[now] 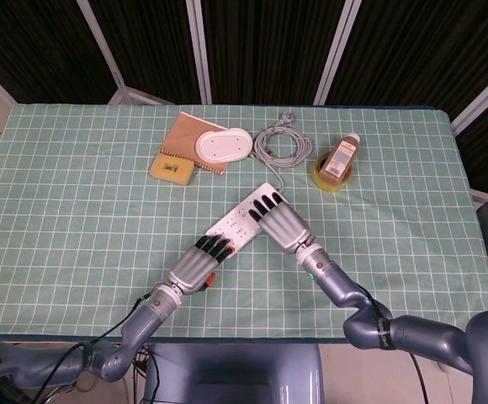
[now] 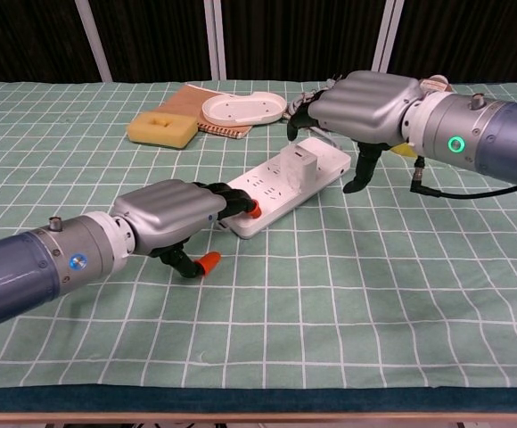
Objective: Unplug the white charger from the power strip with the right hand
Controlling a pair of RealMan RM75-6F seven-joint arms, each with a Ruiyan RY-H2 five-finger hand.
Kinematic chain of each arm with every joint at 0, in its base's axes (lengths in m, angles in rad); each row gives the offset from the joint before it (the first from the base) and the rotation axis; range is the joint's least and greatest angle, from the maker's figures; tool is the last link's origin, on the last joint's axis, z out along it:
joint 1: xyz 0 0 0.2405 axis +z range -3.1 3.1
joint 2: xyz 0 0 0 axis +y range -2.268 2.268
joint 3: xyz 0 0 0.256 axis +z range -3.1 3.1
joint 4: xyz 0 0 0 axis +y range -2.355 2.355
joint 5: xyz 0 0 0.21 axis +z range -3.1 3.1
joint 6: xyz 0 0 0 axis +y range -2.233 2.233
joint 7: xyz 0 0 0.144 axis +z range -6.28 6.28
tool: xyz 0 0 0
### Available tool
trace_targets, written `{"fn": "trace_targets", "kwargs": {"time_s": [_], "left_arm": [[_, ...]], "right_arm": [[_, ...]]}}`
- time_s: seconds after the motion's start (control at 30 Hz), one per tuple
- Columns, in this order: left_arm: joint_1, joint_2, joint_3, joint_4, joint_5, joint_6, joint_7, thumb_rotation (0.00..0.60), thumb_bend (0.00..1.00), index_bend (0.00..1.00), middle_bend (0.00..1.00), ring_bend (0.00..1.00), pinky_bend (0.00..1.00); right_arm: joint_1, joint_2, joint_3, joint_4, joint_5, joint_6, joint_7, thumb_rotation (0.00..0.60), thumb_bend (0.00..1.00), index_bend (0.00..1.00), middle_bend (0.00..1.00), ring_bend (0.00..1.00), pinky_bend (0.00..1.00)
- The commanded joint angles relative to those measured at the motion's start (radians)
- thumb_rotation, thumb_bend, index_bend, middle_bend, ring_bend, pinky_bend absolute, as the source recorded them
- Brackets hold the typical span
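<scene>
The white power strip (image 1: pixel 237 220) lies diagonally at the table's middle. In the chest view the white charger (image 2: pixel 299 167) stands plugged into the power strip (image 2: pixel 272 194) near its far end. My right hand (image 2: pixel 365 102) hovers over that end, fingers spread and arched down just behind the charger, thumb hanging at the strip's right side. It grips nothing. From the head view the right hand (image 1: pixel 282 223) hides the charger. My left hand (image 2: pixel 169 214) rests its fingertips (image 2: pixel 241 203) on the strip's near end, thumb on the cloth beside it; the left hand (image 1: pixel 198 265) shows below the strip.
At the back lie a brown notebook (image 1: pixel 185 135) with a white oval case (image 1: pixel 222 146) on it, a yellow sponge (image 1: pixel 172 168), a coiled grey cable (image 1: pixel 279 145), and a brown bottle (image 1: pixel 340 156) on a yellow tape roll (image 1: pixel 331 178).
</scene>
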Motion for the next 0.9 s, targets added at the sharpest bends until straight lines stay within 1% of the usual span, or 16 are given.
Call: {"fn": "trace_targets", "kwargs": {"time_s": [0.03,0.43,0.73,0.9], "left_arm": [[-0.002,-0.001,0.001,0.003,0.0,0.001,-0.003,0.6,0.47,0.15,0.08,0.01,0.15],[-0.012,-0.006,0.01,0.013,-0.001,-0.002,-0.027,0.6,0.47,0.15,0.08,0.01,0.15],[-0.018,-0.015,0.017,0.023,0.002,-0.002,-0.038,0.6,0.47,0.14,0.08,0.01,0.15],[-0.019,-0.015,0.021,0.024,0.004,0.003,-0.041,0.6,0.47,0.14,0.08,0.01,0.15]], "right_arm": [[0.018,-0.035,-0.007,0.049,-0.001,-0.019,0.029,0.6,0.22,0.23,0.21,0.19,0.24],[0.056,-0.15,-0.005,0.207,-0.008,-0.029,0.11,0.6,0.22,0.25,0.22,0.19,0.25],[0.066,-0.178,0.0,0.249,-0.033,-0.002,0.158,0.6,0.22,0.25,0.22,0.19,0.25],[0.07,-0.193,0.004,0.283,-0.027,0.0,0.171,0.6,0.21,0.25,0.22,0.19,0.25]]}}
